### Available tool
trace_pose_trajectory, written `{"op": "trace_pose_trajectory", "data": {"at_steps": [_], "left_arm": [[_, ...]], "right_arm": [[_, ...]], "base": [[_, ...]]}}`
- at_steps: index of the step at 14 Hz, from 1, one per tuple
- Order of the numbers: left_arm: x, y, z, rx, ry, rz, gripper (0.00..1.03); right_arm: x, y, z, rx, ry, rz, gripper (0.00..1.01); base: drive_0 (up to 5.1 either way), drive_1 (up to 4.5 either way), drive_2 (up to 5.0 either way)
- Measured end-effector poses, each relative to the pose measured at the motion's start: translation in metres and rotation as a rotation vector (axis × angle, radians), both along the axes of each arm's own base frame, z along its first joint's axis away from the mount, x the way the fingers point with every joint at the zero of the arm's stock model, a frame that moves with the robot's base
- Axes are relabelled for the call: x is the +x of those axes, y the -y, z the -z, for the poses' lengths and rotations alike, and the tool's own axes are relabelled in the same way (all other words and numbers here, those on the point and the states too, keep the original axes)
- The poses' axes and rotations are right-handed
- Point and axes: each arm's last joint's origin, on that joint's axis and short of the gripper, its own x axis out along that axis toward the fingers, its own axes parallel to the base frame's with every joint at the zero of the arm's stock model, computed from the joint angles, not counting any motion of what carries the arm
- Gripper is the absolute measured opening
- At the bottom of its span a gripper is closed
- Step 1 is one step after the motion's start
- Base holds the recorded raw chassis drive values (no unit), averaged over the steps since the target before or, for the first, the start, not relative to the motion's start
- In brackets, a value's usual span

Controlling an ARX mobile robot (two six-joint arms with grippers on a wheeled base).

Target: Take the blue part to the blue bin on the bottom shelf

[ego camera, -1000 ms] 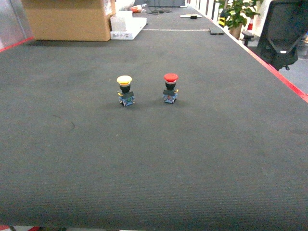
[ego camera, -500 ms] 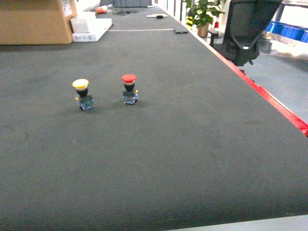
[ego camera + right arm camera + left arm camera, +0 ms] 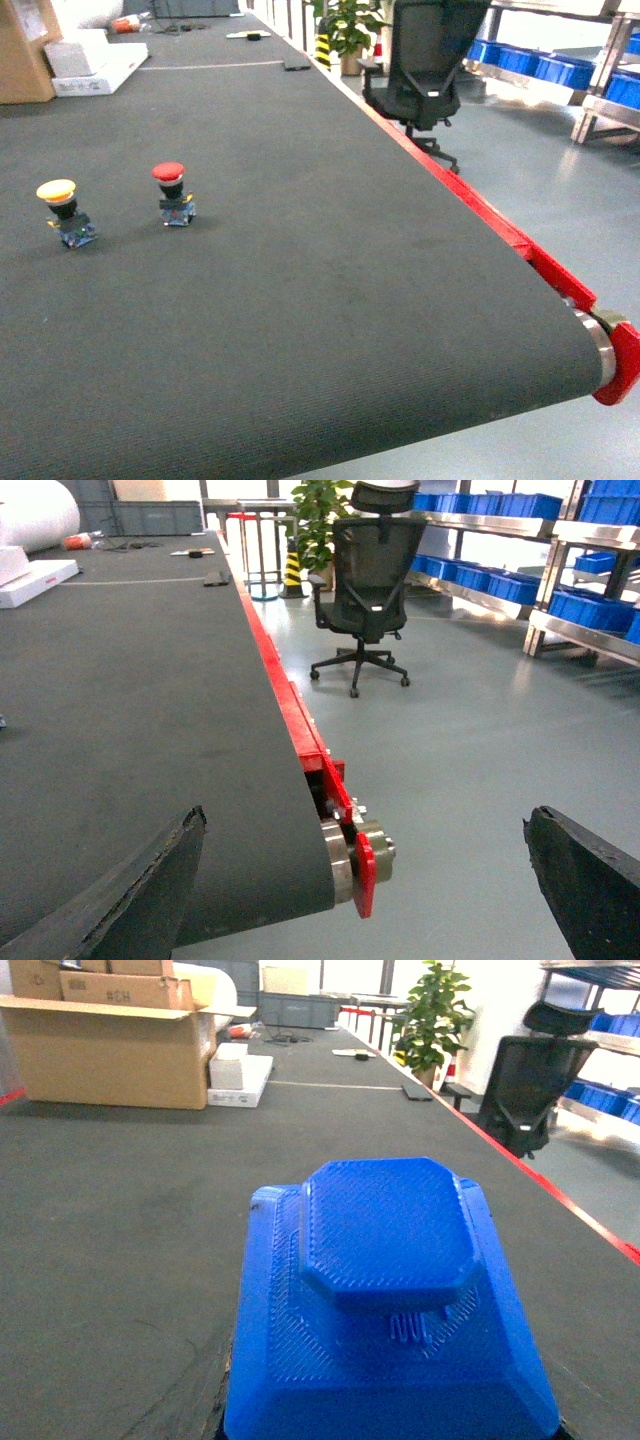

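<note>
Head view: a long dark grey conveyor belt (image 3: 300,280) fills most of the picture, with a red side rail (image 3: 470,205) along its right edge and a steel end roller (image 3: 600,345) at the near right corner. On the belt, well left of the rail, stand a red-capped push button (image 3: 172,193) and, further left, a yellow-capped push button (image 3: 63,210), apart from each other and both upright. Beyond the rail a black office chair (image 3: 425,65) stands on the grey floor, with a potted plant (image 3: 348,28) behind it. Far right of the chair, blue bins (image 3: 545,65) sit on a low level of a steel rack. Neither arm shows in this view.

Left wrist view: the blue part (image 3: 385,1300) fills the lower middle of the picture, very close to the camera, over the belt. It is a stepped blocky piece with an eight-sided raised top. It seems to be carried at the left gripper, but the fingers are hidden behind it, so their grip cannot be told for sure. A cardboard box (image 3: 110,1045) sits at the far left of the belt.

Right wrist view: the right gripper (image 3: 370,880) stands wide open with nothing between its two dark fingertips (image 3: 120,895), over the belt's end roller. More blue bins line the rack beyond the chair.
</note>
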Motion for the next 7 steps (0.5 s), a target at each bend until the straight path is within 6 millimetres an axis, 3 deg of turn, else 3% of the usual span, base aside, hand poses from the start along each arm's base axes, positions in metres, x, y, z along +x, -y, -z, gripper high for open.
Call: {"op": "trace_pose_trajectory", "data": {"at_steps": [7], "left_arm": [[0.0, 0.0, 0.0, 0.0, 0.0, 0.0, 0.44]], "right_arm": [[0.0, 0.0, 0.0, 0.0, 0.0, 0.0, 0.98]], "base": [[-1.6, -1.57, -1.6]]}}
